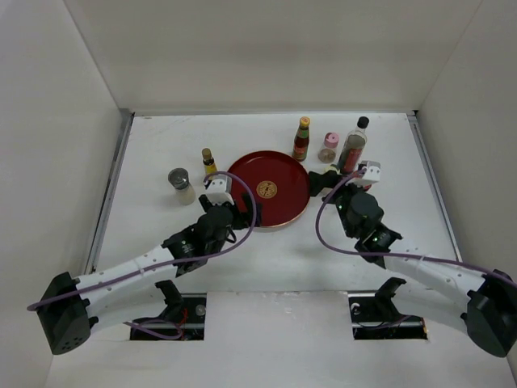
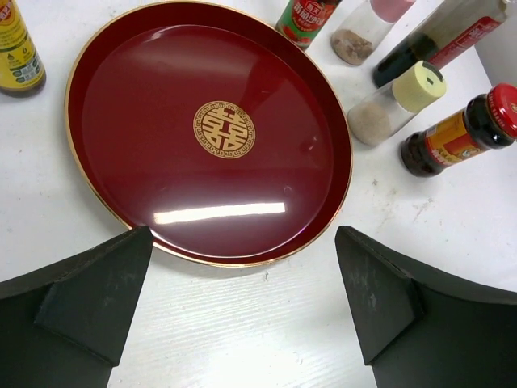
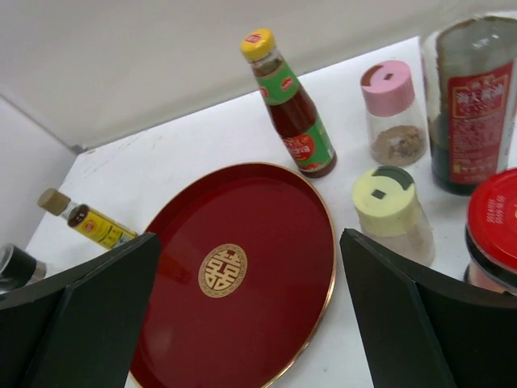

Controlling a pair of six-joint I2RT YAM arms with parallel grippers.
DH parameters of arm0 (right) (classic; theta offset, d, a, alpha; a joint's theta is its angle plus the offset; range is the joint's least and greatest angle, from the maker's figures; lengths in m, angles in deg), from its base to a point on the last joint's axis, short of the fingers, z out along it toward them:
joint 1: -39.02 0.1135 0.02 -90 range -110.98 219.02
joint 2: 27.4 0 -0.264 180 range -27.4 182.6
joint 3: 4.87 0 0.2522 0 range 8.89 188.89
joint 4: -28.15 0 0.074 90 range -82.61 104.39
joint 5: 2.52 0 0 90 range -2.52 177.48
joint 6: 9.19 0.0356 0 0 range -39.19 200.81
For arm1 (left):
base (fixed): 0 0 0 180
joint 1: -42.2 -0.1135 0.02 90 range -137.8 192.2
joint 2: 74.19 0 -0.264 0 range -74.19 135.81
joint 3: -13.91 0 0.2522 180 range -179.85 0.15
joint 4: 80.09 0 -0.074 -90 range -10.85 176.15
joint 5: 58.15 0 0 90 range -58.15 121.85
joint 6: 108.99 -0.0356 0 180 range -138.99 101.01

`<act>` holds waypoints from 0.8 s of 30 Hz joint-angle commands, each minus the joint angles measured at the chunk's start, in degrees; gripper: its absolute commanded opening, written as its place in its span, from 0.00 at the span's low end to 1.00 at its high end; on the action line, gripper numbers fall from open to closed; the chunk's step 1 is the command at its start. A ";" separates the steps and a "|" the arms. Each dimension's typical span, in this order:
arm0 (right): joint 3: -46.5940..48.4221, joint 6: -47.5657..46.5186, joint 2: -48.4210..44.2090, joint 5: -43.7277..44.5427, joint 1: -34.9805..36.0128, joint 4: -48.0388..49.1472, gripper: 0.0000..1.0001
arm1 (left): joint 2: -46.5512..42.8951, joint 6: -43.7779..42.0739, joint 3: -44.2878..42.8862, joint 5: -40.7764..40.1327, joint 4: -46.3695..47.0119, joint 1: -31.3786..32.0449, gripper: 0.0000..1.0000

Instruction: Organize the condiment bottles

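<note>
The round red tray (image 1: 268, 190) lies mid-table with nothing on it. My left gripper (image 1: 233, 207) hangs open and empty at the tray's left rim (image 2: 242, 301). My right gripper (image 1: 325, 179) hangs open and empty at its right rim (image 3: 250, 311). Left of the tray stand a grey-lidded jar (image 1: 179, 181) and a small yellow-labelled bottle (image 1: 209, 162). Behind it stand the yellow-capped red sauce bottle (image 1: 301, 139), the pink-lidded shaker (image 1: 328, 147) and the tall black-capped bottle (image 1: 353, 145). A yellow-lidded shaker (image 3: 392, 212) and a red-lidded jar (image 3: 494, 220) stand just right of my right fingers.
White walls close the table in at the back and both sides. The table edge strips run along the left (image 1: 113, 186) and right (image 1: 428, 178). The yellow-lidded shaker (image 2: 396, 101) and red-lidded jar (image 2: 460, 133) are hidden under my right arm in the top view.
</note>
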 commanded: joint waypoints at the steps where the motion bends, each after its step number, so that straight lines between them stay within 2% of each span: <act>1: 6.31 -2.73 -1.97 1.58 2.04 -4.71 1.00 | -0.80 0.35 2.02 1.46 5.29 -0.89 1.00; 6: 11.42 -6.42 -2.94 1.76 2.75 -10.43 1.00 | -1.77 -0.08 4.56 1.29 10.56 -0.10 1.00; 10: 16.24 -8.35 -3.29 1.76 2.14 -15.09 1.00 | -5.36 -0.26 10.00 1.64 18.98 -0.72 1.00; 11: 18.08 -8.88 -2.94 1.59 1.17 -16.49 0.83 | -6.16 -0.70 11.41 1.29 21.97 -0.54 1.00; 12: 20.19 -9.49 -2.41 1.58 -0.23 -18.16 0.51 | -6.95 -0.96 12.90 1.03 24.52 -0.19 1.00; 13: 22.82 -10.11 -1.54 1.58 -1.89 -20.17 0.32 | -7.48 -1.14 14.22 0.33 26.81 -0.54 1.00; 14: 25.55 -10.46 -0.31 1.41 -3.65 -22.54 0.23 | -8.09 -1.58 15.19 0.24 28.83 -0.89 1.00; 15: 28.71 -10.73 1.18 1.23 -5.67 -25.18 0.21 | -8.79 -2.45 16.16 0.24 30.42 -1.07 1.00; 17: 34.60 -12.04 5.13 -0.34 -10.33 -29.23 0.26 | -10.20 -3.77 17.92 0.32 32.79 -1.33 1.00; 18: 37.15 -12.74 7.67 -1.57 -12.70 -30.55 0.33 | -11.08 -3.69 19.15 0.32 34.11 -1.16 1.00; 21: 43.13 -13.63 14.44 -3.86 -18.07 -32.76 0.62 | -13.10 -3.43 22.32 0.50 38.51 -0.89 1.00; 22: 45.33 -13.89 16.90 -4.39 -19.65 -33.55 0.73 | -13.72 -3.51 22.76 0.93 39.30 -0.89 0.96; 24: 49.63 -14.42 21.65 -4.83 -22.46 -35.30 0.86 | -14.16 -3.69 23.11 1.81 39.93 -1.15 0.58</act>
